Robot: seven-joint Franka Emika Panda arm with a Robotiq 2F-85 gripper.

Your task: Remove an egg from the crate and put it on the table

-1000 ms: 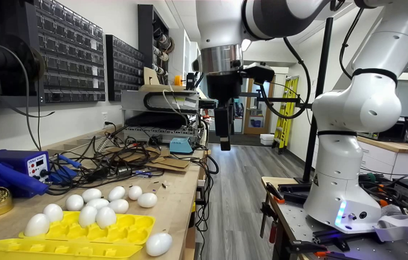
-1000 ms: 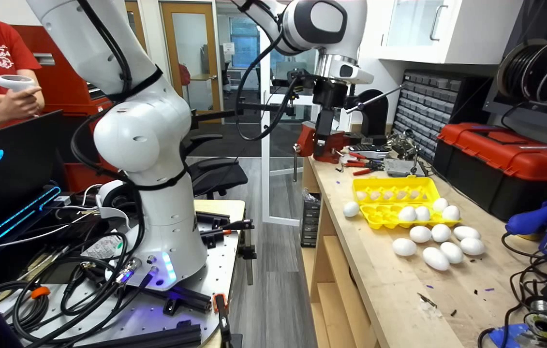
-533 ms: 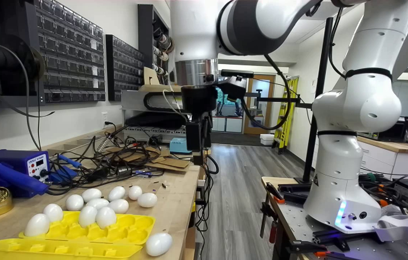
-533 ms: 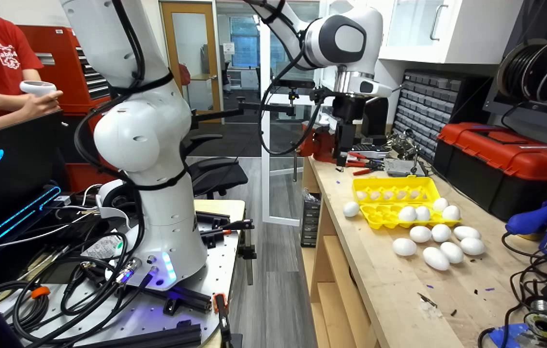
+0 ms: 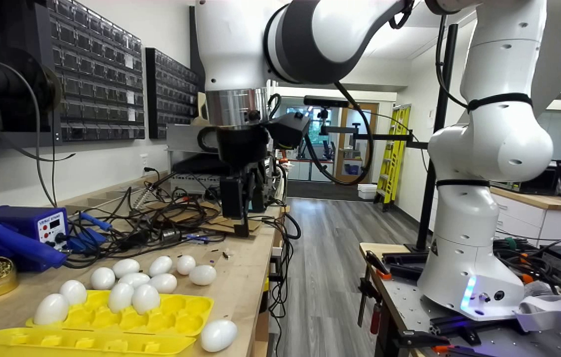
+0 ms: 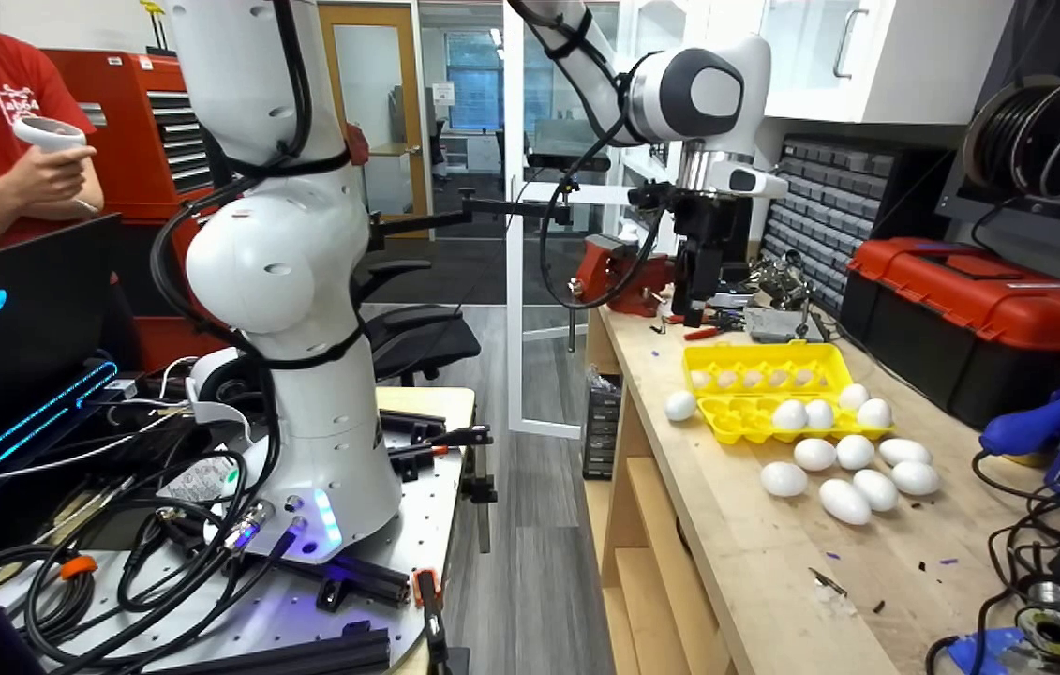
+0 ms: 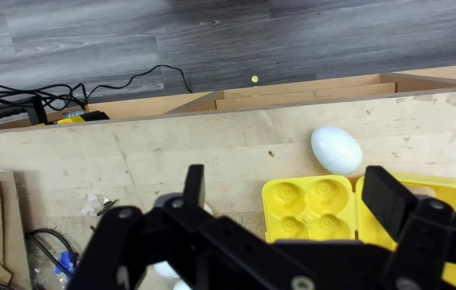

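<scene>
The yellow crate lies open on the table [image 5: 240, 267] in both exterior views, the crate [image 5: 181, 316] low in the picture and the crate [image 6: 726, 362] at right. Several white eggs sit in its cups, such as an egg [image 5: 146, 298]. A loose egg [image 7: 336, 150] lies on the wood beside the crate's end. Several more eggs [image 6: 783, 479] lie along its long side. My gripper [image 7: 285, 174] is open and empty above the table. The wrist view shows empty cups [image 7: 309, 217] between its fingers. The gripper's body hides the rest of the crate there.
Tangled cables [image 5: 161, 223], cardboard [image 5: 233, 224] and a blue soldering station [image 5: 37, 228] lie along the wall side. A red-and-black toolbox [image 6: 989, 319] and a red vise [image 6: 619, 277] stand on the bench. The bench edge drops to the floor.
My gripper has moved from beyond the bench edge to over the table and has come lower. The eggs and the crate have not moved.
</scene>
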